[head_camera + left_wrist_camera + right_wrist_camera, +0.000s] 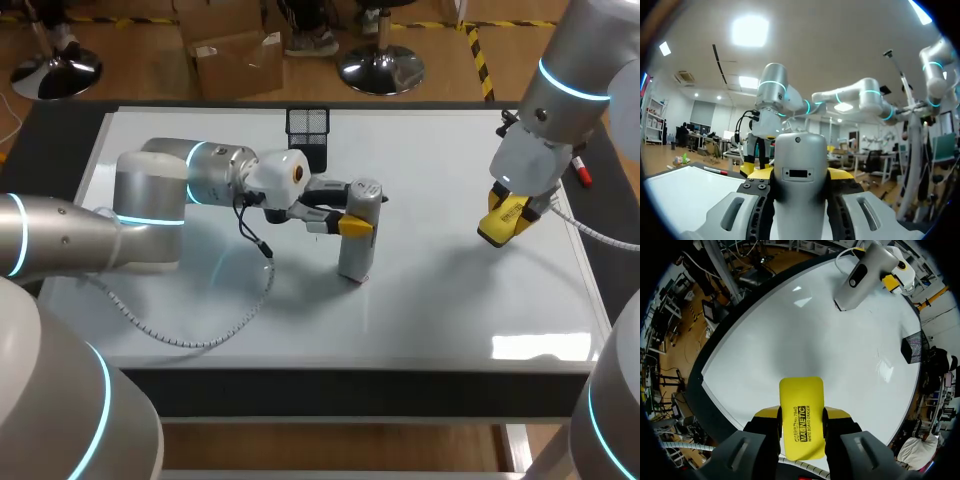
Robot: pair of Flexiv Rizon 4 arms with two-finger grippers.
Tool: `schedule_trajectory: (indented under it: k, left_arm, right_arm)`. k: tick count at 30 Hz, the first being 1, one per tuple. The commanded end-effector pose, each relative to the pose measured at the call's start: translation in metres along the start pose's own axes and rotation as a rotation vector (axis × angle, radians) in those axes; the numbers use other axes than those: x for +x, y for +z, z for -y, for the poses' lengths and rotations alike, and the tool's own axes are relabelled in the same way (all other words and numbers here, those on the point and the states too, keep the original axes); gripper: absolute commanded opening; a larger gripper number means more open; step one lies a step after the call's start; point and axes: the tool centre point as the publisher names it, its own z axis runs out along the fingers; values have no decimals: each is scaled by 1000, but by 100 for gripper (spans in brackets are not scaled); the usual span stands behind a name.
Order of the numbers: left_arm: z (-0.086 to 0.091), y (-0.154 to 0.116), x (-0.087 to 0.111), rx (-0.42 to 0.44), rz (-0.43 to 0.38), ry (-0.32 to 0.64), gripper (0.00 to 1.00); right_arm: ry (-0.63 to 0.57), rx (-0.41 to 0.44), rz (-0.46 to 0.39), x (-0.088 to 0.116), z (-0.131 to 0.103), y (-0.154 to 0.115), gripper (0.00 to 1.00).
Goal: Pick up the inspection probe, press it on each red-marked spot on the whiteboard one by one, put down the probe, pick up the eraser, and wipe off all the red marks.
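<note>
Probe (360, 235) stands upright near the middle of the whiteboard (430, 310), a little toward its near edge. It is a grey handheld body, and its lower end is down at the board's surface. The left pincer (352, 226) comes in level from the left and pinches the probe's upper part between its two yellow tips, one on each side. In the left wrist view the probe (800, 185) fills the gap between the fingers of the left pincer (800, 174), with the whiteboard (680, 195) beside and below it.

The yellow eraser (503, 220) hangs above the whiteboard near its right edge, well apart from the probe. The right pincer (508, 215) clamps it from two sides. In the right wrist view the eraser (801, 417) sticks out ahead of the right pincer (801, 415), over the whiteboard (790, 330), and the probe (862, 277) stands well ahead of it.

A red marker (580, 172) lies at the right edge of the whiteboard toward the far corner, and shows in the left wrist view (716, 171) too. A black mesh holder (307, 125) stands at the middle of the far edge. The whiteboard lies on a dark table (350, 390).
</note>
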Motion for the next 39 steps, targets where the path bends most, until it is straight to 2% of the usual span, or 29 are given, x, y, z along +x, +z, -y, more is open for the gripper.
schedule_trajectory:
  k: [1,22,39]
  left_arm:
    - [-1,-1,1,-15,-7,5,0]
    - [-3,-2,9,-130,-21,34,0]
    - [-1,-3,13,-151,-45,39,0]
  right_arm:
    - [-1,2,-3,0,0,0,0]
    - [-1,2,-3,0,0,0,0]
    - [-1,2,-3,0,0,0,0]
